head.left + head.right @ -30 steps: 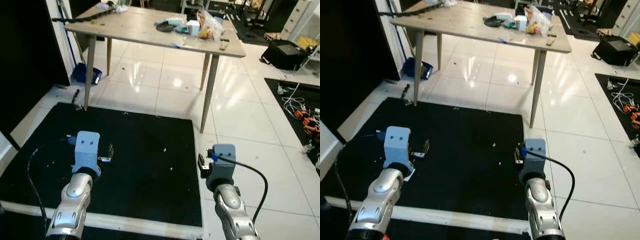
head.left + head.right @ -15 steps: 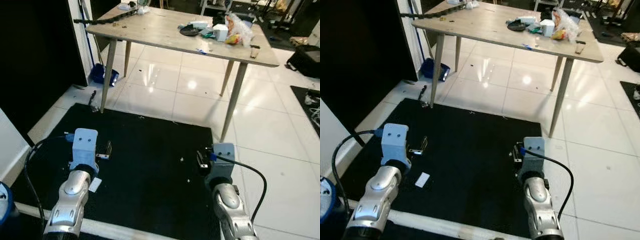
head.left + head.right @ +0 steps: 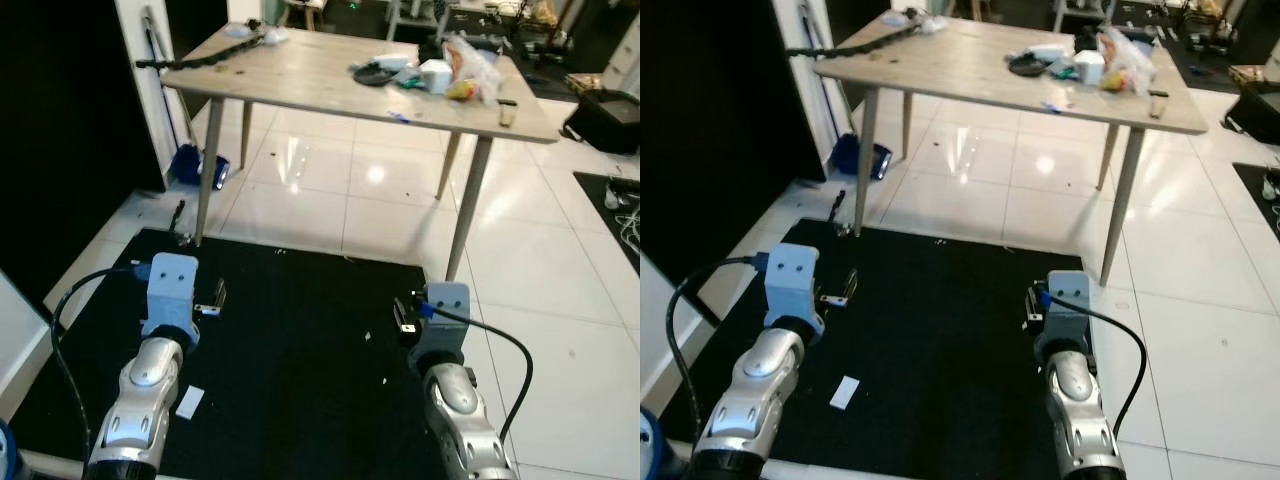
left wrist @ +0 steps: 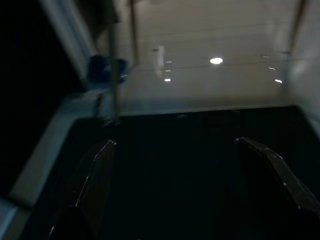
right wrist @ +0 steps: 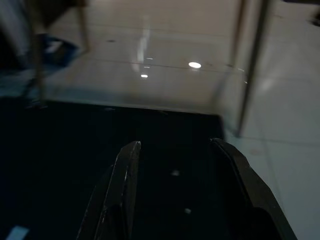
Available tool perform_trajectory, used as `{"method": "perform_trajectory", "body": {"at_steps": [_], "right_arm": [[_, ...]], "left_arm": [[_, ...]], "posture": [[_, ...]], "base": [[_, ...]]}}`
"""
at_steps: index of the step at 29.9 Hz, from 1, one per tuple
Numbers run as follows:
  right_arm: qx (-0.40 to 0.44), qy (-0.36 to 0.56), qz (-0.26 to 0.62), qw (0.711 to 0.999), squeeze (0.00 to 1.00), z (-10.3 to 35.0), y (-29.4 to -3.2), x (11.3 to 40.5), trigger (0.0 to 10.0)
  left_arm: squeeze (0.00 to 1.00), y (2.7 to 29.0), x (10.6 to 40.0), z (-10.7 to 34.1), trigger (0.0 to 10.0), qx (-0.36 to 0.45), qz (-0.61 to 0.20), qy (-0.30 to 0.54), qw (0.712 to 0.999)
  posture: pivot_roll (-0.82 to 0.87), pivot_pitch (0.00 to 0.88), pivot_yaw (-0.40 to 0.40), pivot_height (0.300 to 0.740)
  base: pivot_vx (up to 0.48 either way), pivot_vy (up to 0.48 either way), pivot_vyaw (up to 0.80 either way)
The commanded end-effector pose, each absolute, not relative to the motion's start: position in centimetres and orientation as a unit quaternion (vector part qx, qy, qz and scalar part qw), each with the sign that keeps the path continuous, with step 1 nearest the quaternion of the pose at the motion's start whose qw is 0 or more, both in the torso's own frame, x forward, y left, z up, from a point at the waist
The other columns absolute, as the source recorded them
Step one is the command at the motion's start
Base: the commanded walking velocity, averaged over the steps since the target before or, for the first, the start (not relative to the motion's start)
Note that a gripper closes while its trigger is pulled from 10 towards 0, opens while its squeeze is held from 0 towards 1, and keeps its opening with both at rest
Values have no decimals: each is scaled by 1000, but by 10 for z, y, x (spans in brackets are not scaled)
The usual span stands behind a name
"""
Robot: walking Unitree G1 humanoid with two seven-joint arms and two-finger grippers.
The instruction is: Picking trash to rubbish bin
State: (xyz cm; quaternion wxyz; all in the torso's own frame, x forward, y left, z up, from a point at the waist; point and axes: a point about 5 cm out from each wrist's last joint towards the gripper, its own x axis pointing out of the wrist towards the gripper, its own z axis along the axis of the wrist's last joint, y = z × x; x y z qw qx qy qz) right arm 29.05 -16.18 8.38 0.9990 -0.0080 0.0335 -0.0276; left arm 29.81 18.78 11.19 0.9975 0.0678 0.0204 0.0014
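While the view has swung since 1 second ago, the black mat (image 3: 300, 350) now fills the floor under both arms. Left hand (image 4: 180, 165) and right hand (image 5: 175, 180) hover spread, holding nothing. A white paper scrap (image 3: 844, 391), likely trash, lies just below the left hand, unpicked.

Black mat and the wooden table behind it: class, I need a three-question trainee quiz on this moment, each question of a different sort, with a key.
1. True or false: the left tool is shut on a piece of trash.
2. What lies on the black mat just beside the left arm?
A. a white slip of paper
B. a plastic bottle
C. a blue dustpan
3. Fill in: the plastic bag of items sits on the ____.

Key
1. False: its fingers stand apart, with nothing between them.
2. A: the white slip.
3. The wooden table.
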Motion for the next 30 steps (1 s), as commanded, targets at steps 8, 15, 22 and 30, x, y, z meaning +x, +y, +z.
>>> {"method": "perform_trajectory", "body": {"at_steps": [8, 15, 22, 30], "right_arm": [[-16, 33, -49, 998, 0, 82, -173, 287, 10000], [-19, 33, -48, 998, 0, 82, -173, 287, 10000], [-25, 30, -45, 998, 0, 82, -173, 286, 10000], [-22, 28, -47, 998, 0, 82, -173, 286, 10000]], "left_arm": [[0, 180, 299, 109, 10000, 69, -19, 24, 997], [0, 180, 299, 108, 10000, 70, -19, 25, 997], [0, 180, 298, 107, 10000, 71, -20, 25, 997], [0, 179, 298, 106, 10000, 71, -21, 25, 997]], "posture": [[-64, 80, -16, 740], [-64, 84, -18, 740], [-67, 86, -19, 740], [-67, 90, -20, 740]], "base": [[314, 0, -117], [313, 0, 0], [314, 0, 0], [313, 0, 0]]}}
